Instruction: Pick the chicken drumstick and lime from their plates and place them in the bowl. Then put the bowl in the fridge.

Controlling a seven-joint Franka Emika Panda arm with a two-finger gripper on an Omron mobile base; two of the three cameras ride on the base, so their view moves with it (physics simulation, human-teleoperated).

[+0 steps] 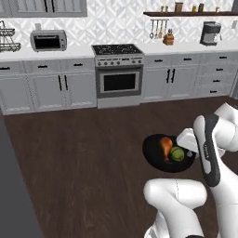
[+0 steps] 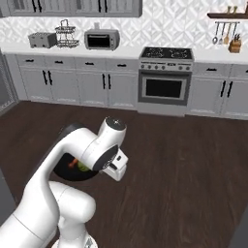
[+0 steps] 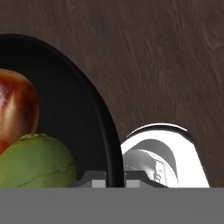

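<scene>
Dark wood floor (image 1: 93,153) lies open on every side of the bowl (image 1: 155,155) held above it; the cabinets (image 1: 51,88) and oven (image 1: 119,81) stand well apart (along the far wall), and the robot's own white arm crowds the bowl's near side

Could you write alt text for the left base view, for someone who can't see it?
A white robot arm holds a black bowl above a dark wood kitchen floor, with a chicken drumstick and a lime lying side by side inside it. Behind stand grey cabinets, a stove and a toaster oven on the counter.
</scene>
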